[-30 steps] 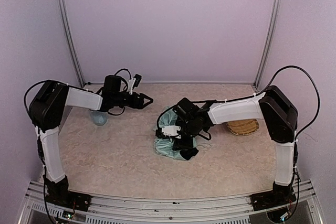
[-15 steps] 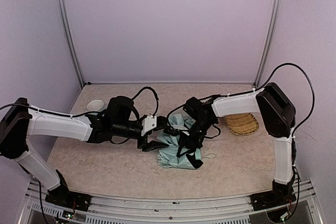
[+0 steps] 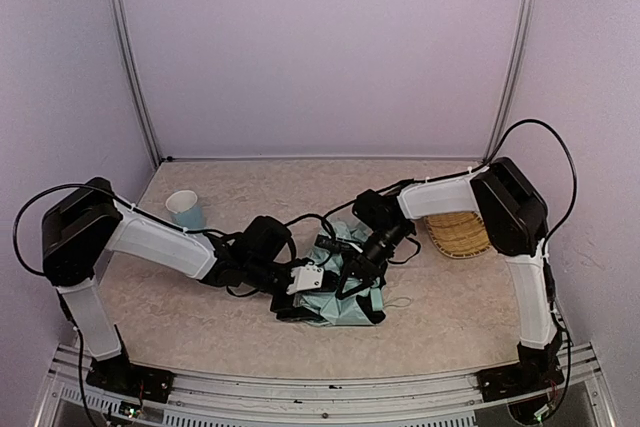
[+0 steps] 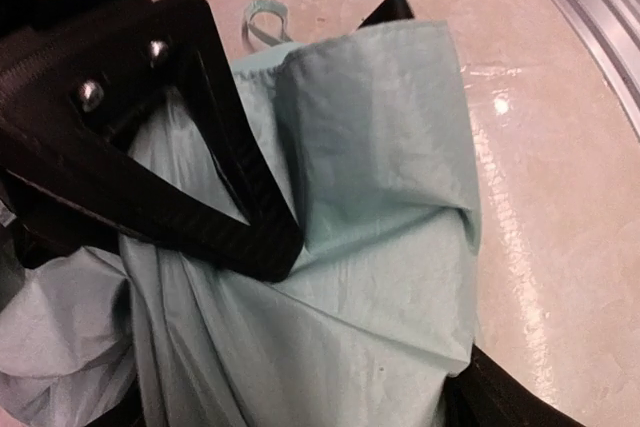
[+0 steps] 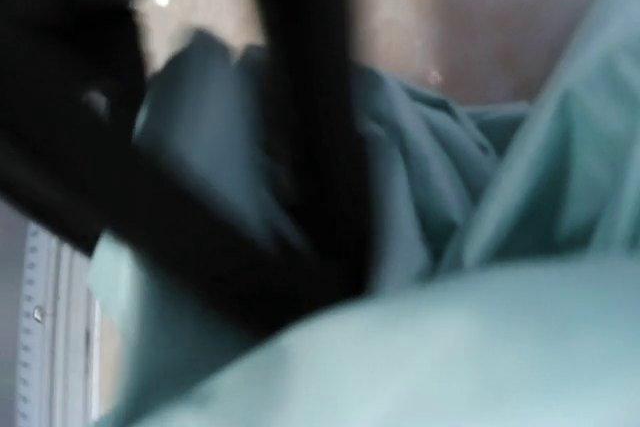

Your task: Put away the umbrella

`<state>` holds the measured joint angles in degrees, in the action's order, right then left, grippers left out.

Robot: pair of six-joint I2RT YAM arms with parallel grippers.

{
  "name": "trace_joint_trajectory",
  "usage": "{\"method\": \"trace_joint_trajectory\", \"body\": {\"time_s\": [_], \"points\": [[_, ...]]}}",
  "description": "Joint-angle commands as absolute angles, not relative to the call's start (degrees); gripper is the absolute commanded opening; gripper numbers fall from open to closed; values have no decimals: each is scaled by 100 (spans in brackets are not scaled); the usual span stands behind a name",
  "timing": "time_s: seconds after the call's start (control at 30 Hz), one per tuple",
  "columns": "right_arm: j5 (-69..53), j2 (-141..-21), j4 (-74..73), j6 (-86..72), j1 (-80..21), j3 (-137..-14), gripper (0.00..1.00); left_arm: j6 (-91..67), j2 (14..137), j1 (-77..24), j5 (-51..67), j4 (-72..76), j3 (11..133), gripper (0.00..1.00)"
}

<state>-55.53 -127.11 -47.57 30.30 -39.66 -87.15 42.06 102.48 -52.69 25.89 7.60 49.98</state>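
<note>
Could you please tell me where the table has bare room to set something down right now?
Bare table runs along the back wall between the blue cup and the straw tray, and there is a near-right patch in front of the tray. The middle is crowded: the left arm and right arm meet over the umbrella.

The left arm (image 3: 160,242) and right arm (image 3: 440,199) wear smooth white shells between bulky black joints (boxy and matte). Thin black cables (image 3: 540,121) loop off them. The left hand (image 3: 315,299) has a black finger (image 4: 190,187) with two silver screws (image 4: 90,95).
</note>
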Motion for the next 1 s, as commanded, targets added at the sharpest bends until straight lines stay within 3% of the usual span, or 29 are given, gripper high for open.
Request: {"method": "trace_joint_trajectory", "body": {"time_s": [0.0,0.17,0.3,0.5,0.73,0.97], "points": [[-5299,-12974,-4774,2837,-3856,-8706,42,4321,10669,-5299,2055,262,5352,79],[-5454,-12499,-4377,2637,-3761,-8552,53,4042,11171,-5295,1706,-591,5978,72],[-5435,-11917,-3870,2238,-3571,-8214,65,3697,11678,-5182,2105,-1556,6724,53],[-4741,-10557,-2875,1582,-3129,-7261,73,3349,11821,-4955,2635,-1895,6812,26],[-3228,-8726,-1486,1429,-3219,-5913,74,2909,12143,-4626,3508,-2834,7383,22],[-1584,-7442,-45,3174,-5046,-4287,80,2805,12705,-4439,4243,-4136,8232,22]]}}
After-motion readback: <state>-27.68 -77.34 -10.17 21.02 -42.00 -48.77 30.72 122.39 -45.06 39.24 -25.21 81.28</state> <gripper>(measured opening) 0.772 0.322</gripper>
